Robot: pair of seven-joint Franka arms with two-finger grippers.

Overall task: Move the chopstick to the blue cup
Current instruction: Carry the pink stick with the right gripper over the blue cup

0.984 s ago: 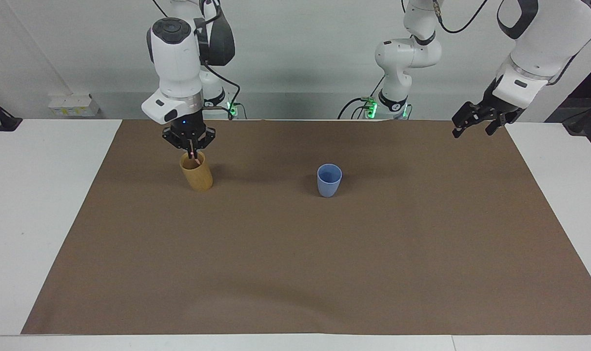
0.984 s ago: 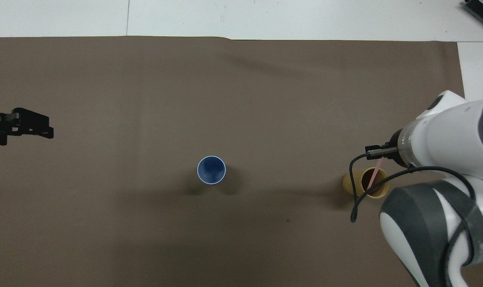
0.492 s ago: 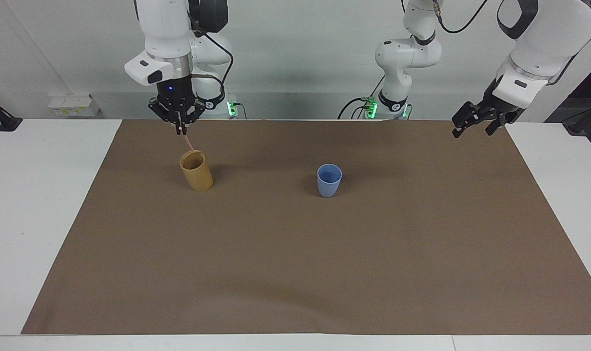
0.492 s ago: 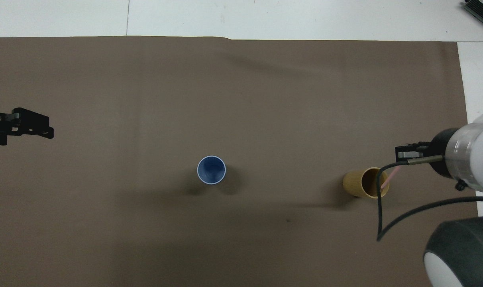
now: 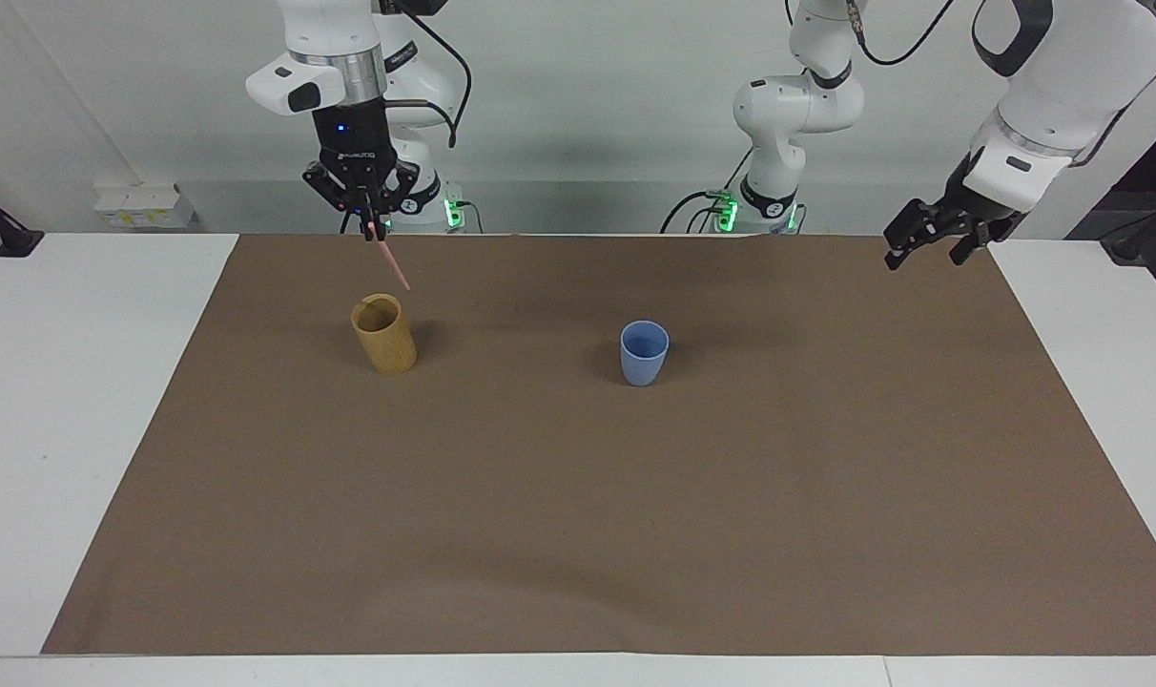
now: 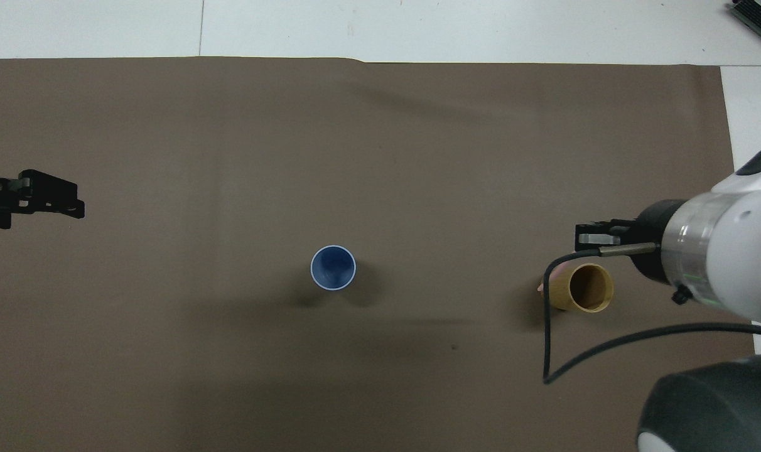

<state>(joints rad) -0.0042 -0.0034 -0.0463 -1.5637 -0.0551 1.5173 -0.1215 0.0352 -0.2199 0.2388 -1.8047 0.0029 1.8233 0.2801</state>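
My right gripper hangs over the tan bamboo-coloured cup, shut on the top end of a pale pink chopstick. The chopstick slants down from the fingertips, and its lower tip is just above the tan cup's rim, clear of it. The blue cup stands upright and empty in the middle of the mat, toward the left arm from the tan cup. In the overhead view the right gripper is beside the tan cup, with the blue cup apart. My left gripper waits, open and empty, over the mat's edge.
A brown mat covers most of the white table. A small white box sits by the wall at the right arm's end. The left gripper shows at the overhead view's edge.
My right gripper has risen from the tan cup's mouth, drawing the chopstick fully out of the cup, and drifted slightly toward the blue cup. The left arm has not moved.
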